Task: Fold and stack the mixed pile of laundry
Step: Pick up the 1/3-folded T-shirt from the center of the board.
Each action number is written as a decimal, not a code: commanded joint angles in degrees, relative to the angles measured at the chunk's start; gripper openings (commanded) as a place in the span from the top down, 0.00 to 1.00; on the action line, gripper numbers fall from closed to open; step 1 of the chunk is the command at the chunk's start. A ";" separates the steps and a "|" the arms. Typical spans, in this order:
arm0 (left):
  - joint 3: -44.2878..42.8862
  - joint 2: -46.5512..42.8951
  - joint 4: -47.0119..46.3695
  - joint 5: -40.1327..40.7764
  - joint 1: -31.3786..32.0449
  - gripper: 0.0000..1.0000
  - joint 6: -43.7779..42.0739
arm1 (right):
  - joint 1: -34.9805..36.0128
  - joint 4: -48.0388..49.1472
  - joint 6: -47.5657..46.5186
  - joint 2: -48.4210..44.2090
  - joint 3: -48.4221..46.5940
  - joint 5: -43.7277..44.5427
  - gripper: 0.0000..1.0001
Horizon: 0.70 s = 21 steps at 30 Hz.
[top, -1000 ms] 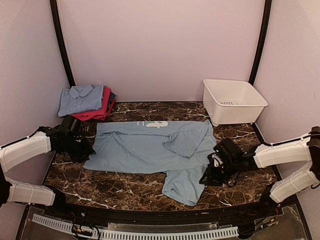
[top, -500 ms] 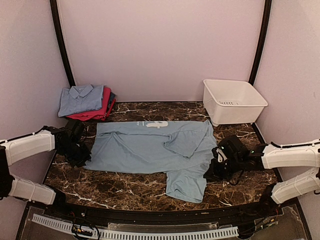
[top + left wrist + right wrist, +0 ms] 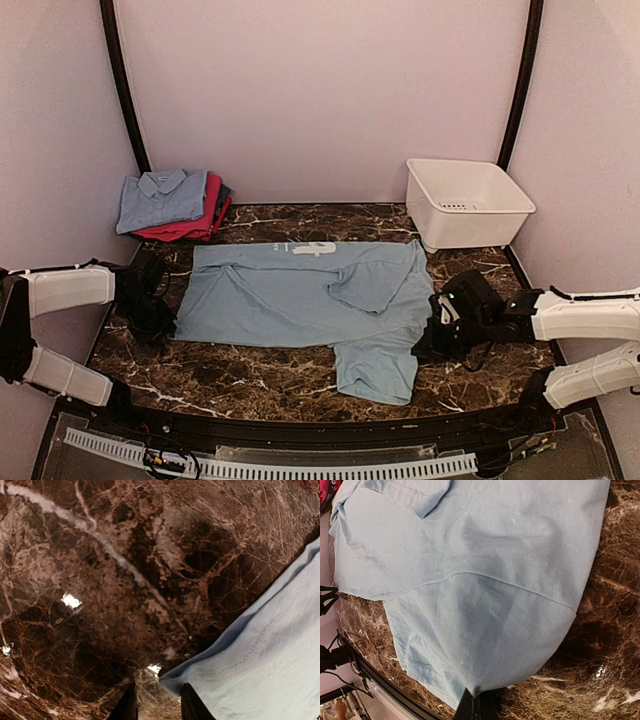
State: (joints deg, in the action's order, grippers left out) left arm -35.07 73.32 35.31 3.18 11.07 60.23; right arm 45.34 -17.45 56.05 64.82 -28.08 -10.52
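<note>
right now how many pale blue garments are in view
2: a pale blue tee spread flat mid-table, and a folded pale blue collared shirt on top of the stack at the far left. More could be hidden inside that stack.

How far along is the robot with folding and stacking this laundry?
Partly done. A folded stack sits at the back left, a blue collared shirt on top of pink and dark pieces. In hand: a blue T-shirt lies spread on the table; the right gripper pinches its right edge, and the left gripper sits at its left corner, fingers apart. Left: folding this T-shirt and stacking it.
</note>
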 commanded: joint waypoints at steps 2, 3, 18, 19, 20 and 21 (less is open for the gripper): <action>0.36 2.38 -3.25 -1.56 -0.35 0.72 -1.92 | 0.27 -1.36 0.18 -2.23 0.83 1.37 1.00; 0.27 2.63 -3.37 -1.87 -0.35 0.74 -1.98 | 0.32 -1.51 0.27 -2.37 0.87 1.46 1.00; -1.80 -6.69 2.25 -2.01 -0.34 1.00 -1.04 | 0.27 -6.51 0.11 -12.69 0.21 3.29 1.00; -2.09 -7.31 2.76 -1.85 -0.35 1.00 -1.18 | 0.28 -6.89 0.07 -12.89 0.02 3.38 1.00; -2.63 -7.53 2.93 -1.73 -0.35 1.00 -1.30 | 0.27 -6.86 -0.08 -12.78 -0.12 3.49 1.00; -2.90 -7.52 3.08 -1.75 -0.41 1.00 -1.53 | 0.27 -6.54 -0.21 -12.55 -0.28 3.34 1.00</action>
State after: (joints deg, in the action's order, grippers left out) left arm -35.90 67.35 35.05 0.69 11.03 59.16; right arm 45.36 -22.46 56.23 52.56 -27.11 -8.86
